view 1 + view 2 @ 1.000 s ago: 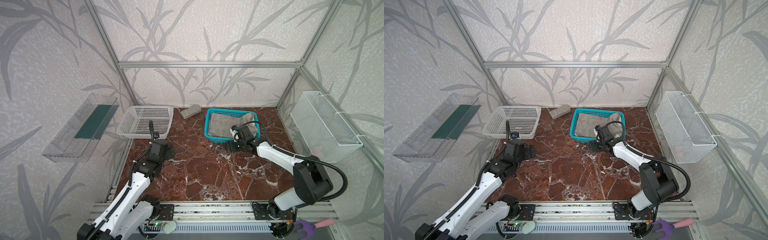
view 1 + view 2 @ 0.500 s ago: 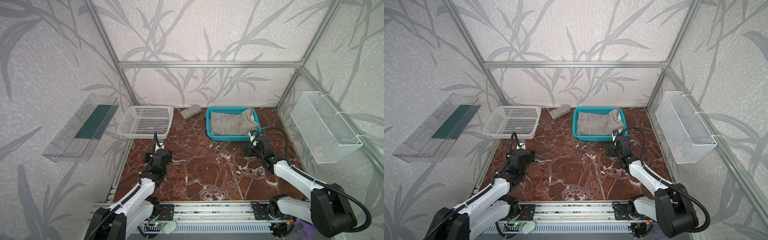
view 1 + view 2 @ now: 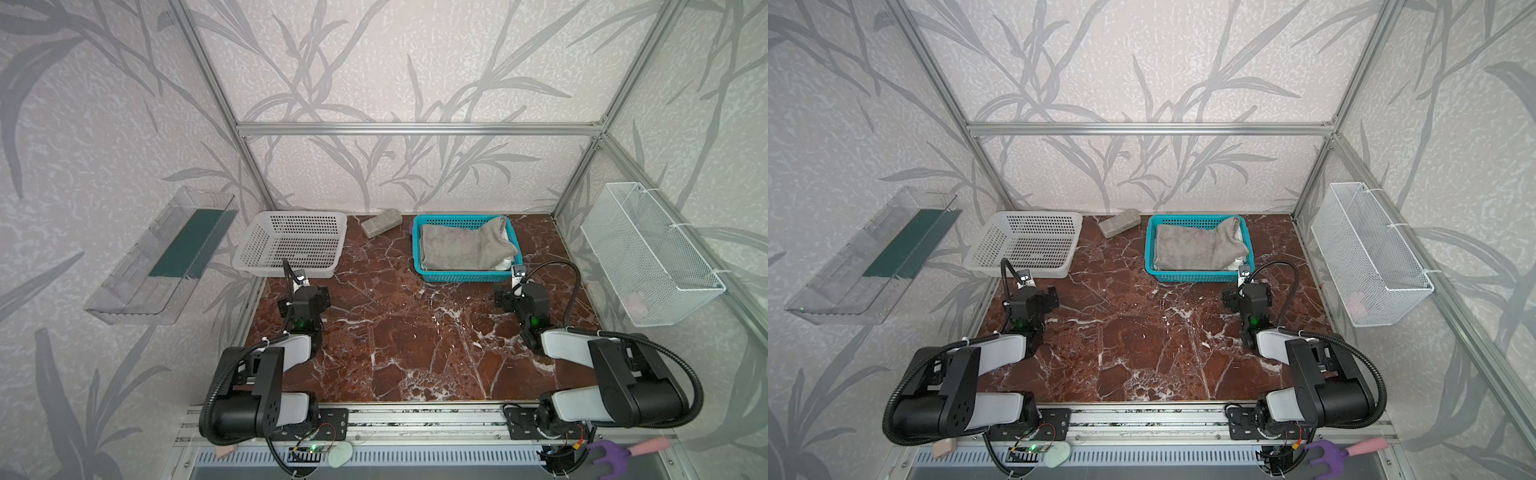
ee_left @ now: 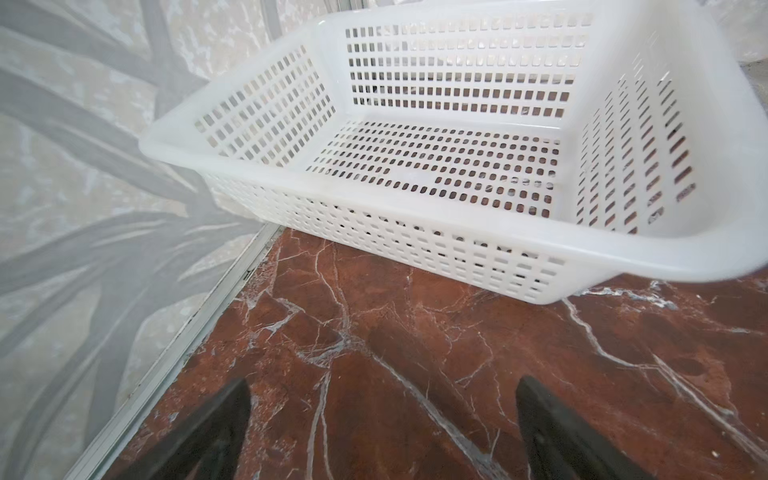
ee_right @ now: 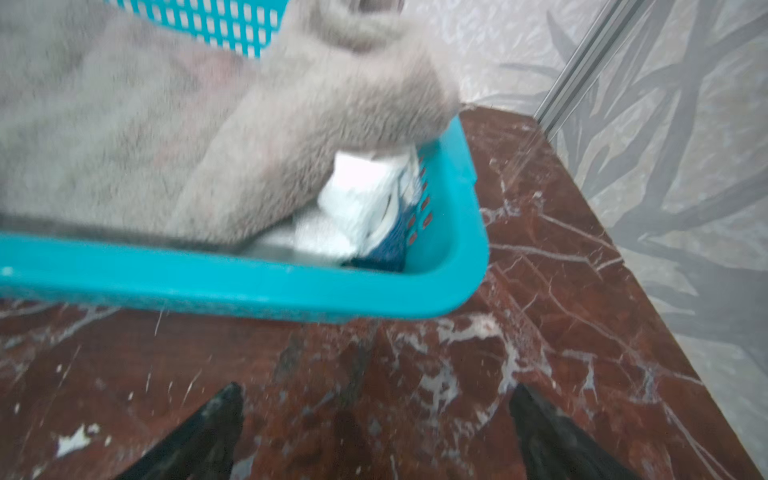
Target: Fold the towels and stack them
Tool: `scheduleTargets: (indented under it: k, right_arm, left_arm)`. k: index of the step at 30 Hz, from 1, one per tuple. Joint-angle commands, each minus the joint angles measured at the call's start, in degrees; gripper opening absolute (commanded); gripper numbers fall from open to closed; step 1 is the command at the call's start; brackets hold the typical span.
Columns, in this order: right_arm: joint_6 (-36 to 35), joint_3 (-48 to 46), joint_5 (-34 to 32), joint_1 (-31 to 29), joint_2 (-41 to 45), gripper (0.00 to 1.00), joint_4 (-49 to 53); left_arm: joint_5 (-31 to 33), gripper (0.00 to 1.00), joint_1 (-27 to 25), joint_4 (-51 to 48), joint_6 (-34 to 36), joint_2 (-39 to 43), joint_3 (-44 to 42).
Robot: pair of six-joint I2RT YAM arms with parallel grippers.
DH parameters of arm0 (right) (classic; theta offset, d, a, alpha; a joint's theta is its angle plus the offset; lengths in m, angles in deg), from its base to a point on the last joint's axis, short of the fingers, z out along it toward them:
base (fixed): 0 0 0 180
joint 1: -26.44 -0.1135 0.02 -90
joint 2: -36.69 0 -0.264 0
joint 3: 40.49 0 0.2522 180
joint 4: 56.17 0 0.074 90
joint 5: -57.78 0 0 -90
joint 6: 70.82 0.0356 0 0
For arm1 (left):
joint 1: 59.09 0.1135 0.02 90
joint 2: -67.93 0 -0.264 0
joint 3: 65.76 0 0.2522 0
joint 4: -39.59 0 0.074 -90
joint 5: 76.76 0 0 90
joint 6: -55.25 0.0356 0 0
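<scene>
Grey-taupe terry towel lies on the white terry towel and a blue-edged cloth inside the teal perforated plastic basket, one corner bunched at its rim; left gripper and right gripper spread, empty; finishing well likely means flattening that corner

In both top views we look down from high above the near edge toward the far wall; the two eyes sit side by side and share nearly the whole marble table. Our left wrist camera rides low on the left, facing far, close to the white basket. Our right wrist camera, equally low on the right, sits very near the teal basket and grey towel, slightly blurred. Both baskets also show, small, in the top views.
</scene>
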Motion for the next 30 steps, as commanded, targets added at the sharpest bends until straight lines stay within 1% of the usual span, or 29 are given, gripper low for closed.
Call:
scheduleTargets:
  k: [1,2,3,5,7,8,10,11,12,14,16,18,20,21,23,30]
  right_arm:
    - [2.09,-3.89,1.65,1.28,-7.62,0.99,-21.67]
    - [1.49,-5.17,1.32,1.37,-10.82,0.99,-28.10]
    - [2.02,-6.12,2.20,1.50,-9.16,0.99,-26.48]
    - [3.36,-5.01,-0.03,1.71,-7.19,0.99,-21.66]
    - [3.13,-4.22,-0.28,1.73,-8.83,0.99,-23.23]
    - [2.75,-4.24,-0.30,1.62,-9.47,0.99,-23.85]
    - [3.27,-3.79,-0.30,1.61,-8.29,0.99,-21.22]
    - [2.77,-3.52,0.08,1.60,-8.86,0.99,-21.94]
    - [2.52,-3.28,0.59,1.60,-8.86,0.99,-21.43]
    - [2.08,-2.31,1.78,1.55,-8.52,0.99,-19.17]
    - [1.08,-1.28,4.18,1.44,-8.40,0.99,-17.22]
    - [0.00,0.55,6.84,1.44,-8.31,1.00,-14.02]
    - [-0.11,1.90,7.29,1.36,-8.00,0.99,-10.52]
    - [-0.40,1.65,7.69,1.35,-8.24,0.99,-11.65]
    - [-0.65,2.20,8.42,1.33,-8.08,0.99,-10.24]
    - [-0.67,2.04,8.49,1.35,-8.17,0.99,-10.81]
  left_arm:
    - [-5.37,0.99,0.58,5.41,-1.11,-1.84,2.73]
    - [-6.52,0.99,0.56,7.60,-2.24,-2.60,2.03]
    - [-7.54,0.99,0.62,10.69,-1.59,-4.23,1.49]
    - [-8.03,0.99,0.56,15.63,-1.01,-7.72,0.72]
    - [-9.49,0.99,0.51,21.27,-0.47,-12.20,0.13]
    - [-9.62,0.99,0.48,21.46,0.18,-12.60,0.21]
    - [-9.28,0.99,0.42,12.42,-0.93,-10.26,2.75]
    - [-9.28,0.99,0.42,11.06,-0.25,-10.23,3.48]
    - [-9.63,0.99,0.43,12.57,-0.47,-10.53,2.94]
    - [-9.60,0.99,0.45,18.78,0.62,-12.51,1.65]
    - [-9.46,0.99,0.43,14.80,-0.13,-11.27,2.38]
    - [-9.78,0.99,0.42,17.32,0.56,-12.13,1.95]
    - [-9.69,0.99,0.48,16.03,0.33,-11.73,2.15]
    - [-9.72,0.99,0.41,16.76,0.40,-11.91,2.10]
    - [-9.74,0.99,0.45,16.54,0.52,-11.96,2.06]
    - [-9.69,0.99,0.41,16.88,0.47,-12.06,2.09]
